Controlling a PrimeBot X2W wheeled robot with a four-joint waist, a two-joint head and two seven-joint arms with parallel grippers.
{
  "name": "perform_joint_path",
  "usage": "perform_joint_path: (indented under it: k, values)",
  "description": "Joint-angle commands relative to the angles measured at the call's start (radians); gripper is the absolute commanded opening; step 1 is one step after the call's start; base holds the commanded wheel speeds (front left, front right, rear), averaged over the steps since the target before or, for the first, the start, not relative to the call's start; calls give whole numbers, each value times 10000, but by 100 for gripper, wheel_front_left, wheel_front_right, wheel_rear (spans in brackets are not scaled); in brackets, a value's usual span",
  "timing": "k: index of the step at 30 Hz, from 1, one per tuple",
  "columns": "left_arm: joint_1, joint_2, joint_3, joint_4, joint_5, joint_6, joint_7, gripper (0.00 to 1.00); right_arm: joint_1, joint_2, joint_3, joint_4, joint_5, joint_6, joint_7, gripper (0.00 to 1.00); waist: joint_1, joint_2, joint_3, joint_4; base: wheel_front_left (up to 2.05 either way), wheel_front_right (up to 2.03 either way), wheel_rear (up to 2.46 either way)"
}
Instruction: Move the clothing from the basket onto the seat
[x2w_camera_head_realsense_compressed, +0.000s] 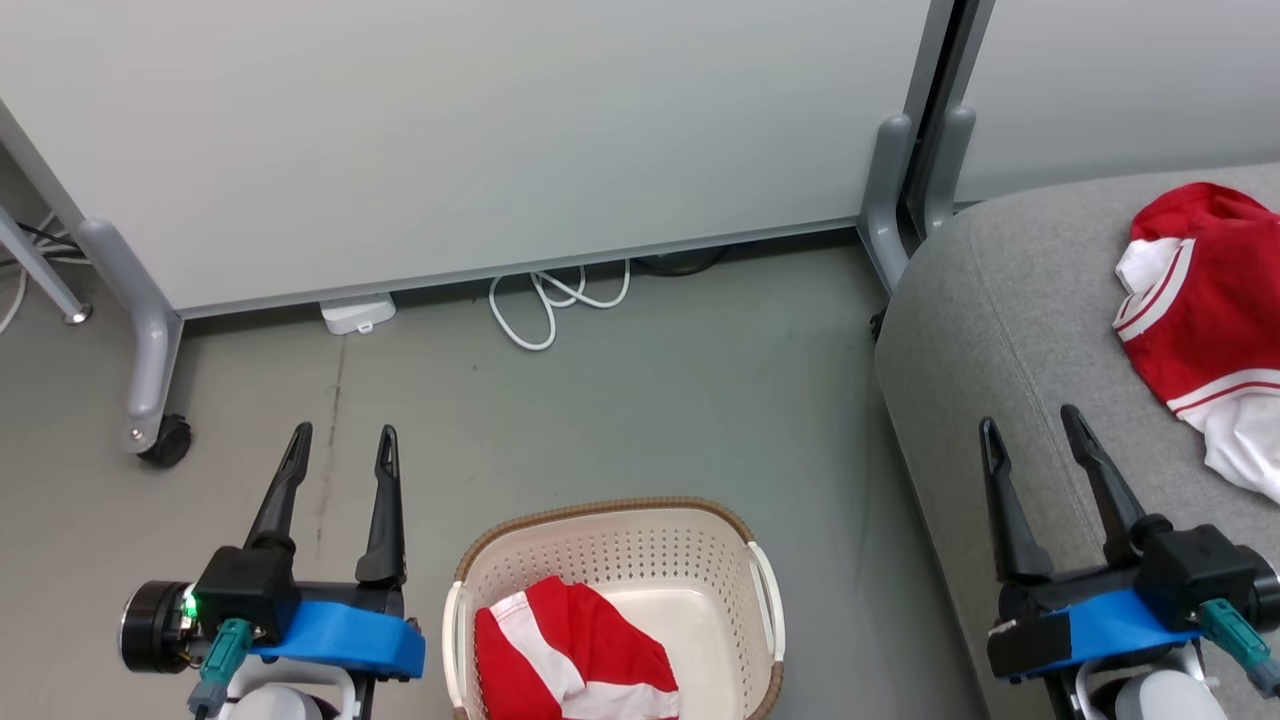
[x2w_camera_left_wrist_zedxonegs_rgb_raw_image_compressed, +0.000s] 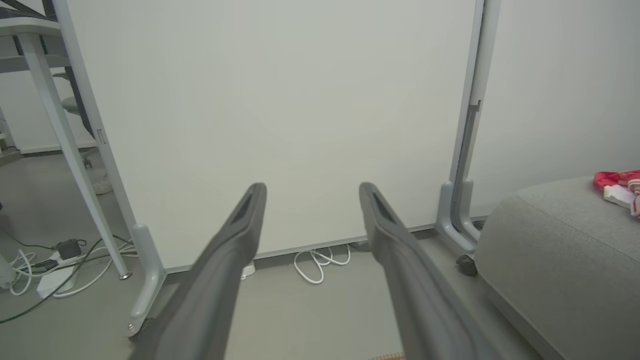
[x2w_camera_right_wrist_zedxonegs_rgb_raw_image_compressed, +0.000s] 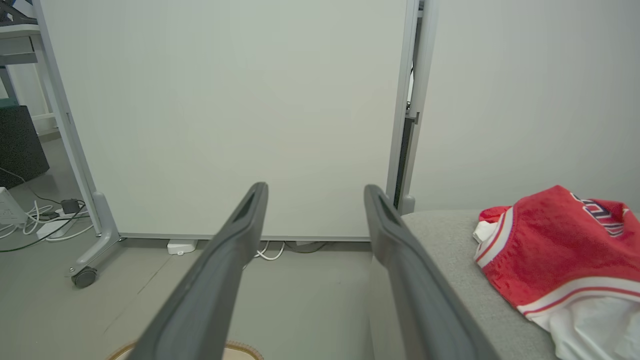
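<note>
Basket (x2w_camera_head_realsense_compressed: 610, 555) holding red garment (x2w_camera_head_realsense_compressed: 600, 640), second garment (x2w_camera_head_realsense_compressed: 1210, 310) on seat (x2w_camera_head_realsense_compressed: 1000, 330), left hand (x2w_camera_head_realsense_compressed: 344, 432) and right hand (x2w_camera_head_realsense_compressed: 1028, 418) wide, empty.

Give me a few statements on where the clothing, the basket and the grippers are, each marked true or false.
1. A red striped garment lies in the basket. True.
2. The seat holds no clothing. False: a red and white top lies on it.
3. The left gripper and right gripper are both open and empty. True.
4. The basket stands on the seat. False: it stands on the floor beside the seat.
5. A white cable lies looped on the floor. True.
</note>
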Motion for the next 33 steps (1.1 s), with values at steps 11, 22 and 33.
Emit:
perform_joint_path:
  k: [11,22,33]
  values:
    - [455,-348,422,57,331,-275,-27,100,629,152,75,496,139,-1,5,100,3,-1,-326,150,0,0,0]
    - [430,-492,623,191,501,-457,-27,100,596,178,168,693,157,1,5,100,3,-1,-341,223,0,0,0]
    - [334,-545,722,262,648,-530,-27,100,491,182,261,759,262,1,5,100,3,-1,-344,234,0,0,0]
